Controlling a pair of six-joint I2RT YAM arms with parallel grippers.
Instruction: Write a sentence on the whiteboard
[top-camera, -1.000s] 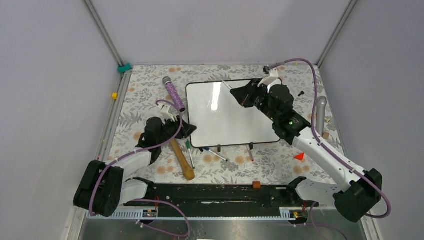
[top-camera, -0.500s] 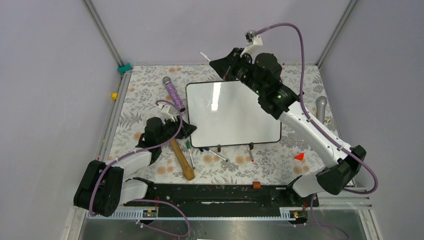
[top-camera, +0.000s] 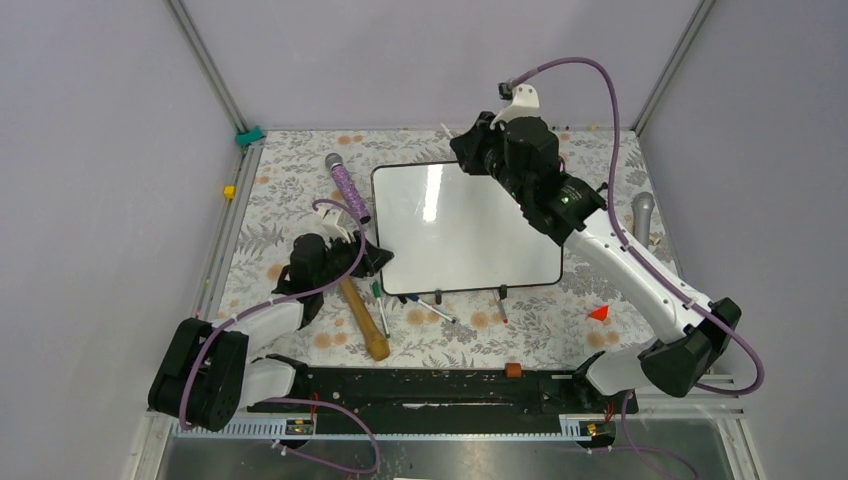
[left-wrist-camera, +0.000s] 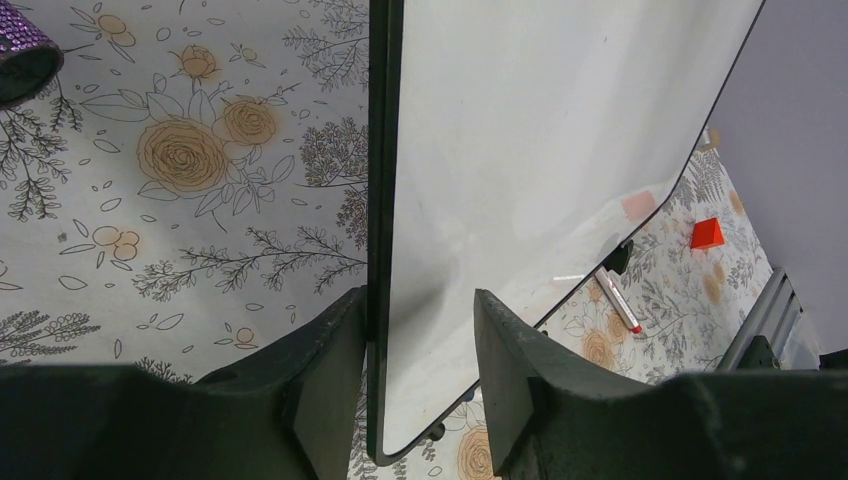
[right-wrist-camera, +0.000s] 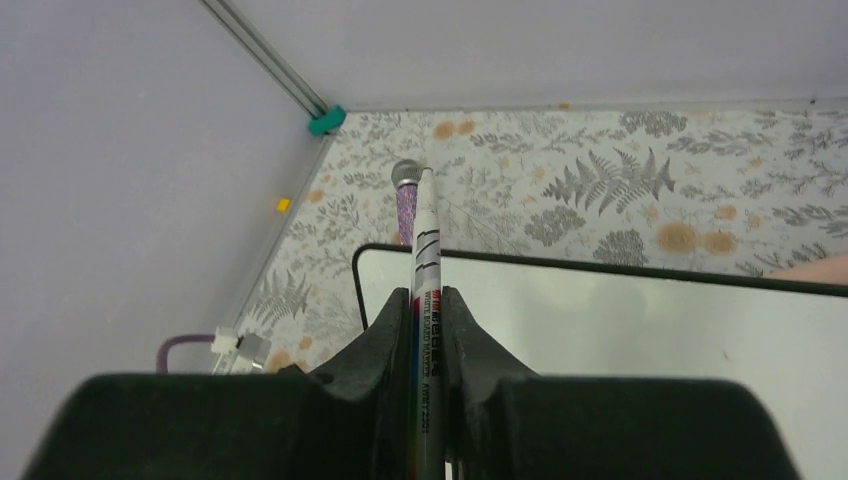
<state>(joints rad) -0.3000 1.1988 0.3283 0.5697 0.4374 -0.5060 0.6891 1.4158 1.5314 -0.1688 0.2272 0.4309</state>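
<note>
The whiteboard (top-camera: 470, 240) lies on the flowered table, its white face glossy. No sentence shows on it in any view. My left gripper (top-camera: 372, 258) is part open around its near left corner. In the left wrist view the black frame (left-wrist-camera: 383, 200) rests against the left finger, and the white face (left-wrist-camera: 540, 150) runs to the right finger. My right gripper (top-camera: 468, 140) hovers over the board's far edge, shut on a white whiteboard marker (right-wrist-camera: 424, 240). The marker's tip points to the far left, above the board's far left corner (right-wrist-camera: 362, 262).
A purple glitter microphone (top-camera: 347, 188) lies left of the board and a wooden mallet (top-camera: 365, 322) near my left arm. Several pens (top-camera: 437, 308) lie by the board's front feet, with a red-tipped one (left-wrist-camera: 620, 300). A red wedge (top-camera: 599, 313) and grey microphone (top-camera: 641, 212) lie right.
My right arm rose from the board's right side, swung with the marker toward the far edge, then moved a little back and to the right. The left arm has not moved.
</note>
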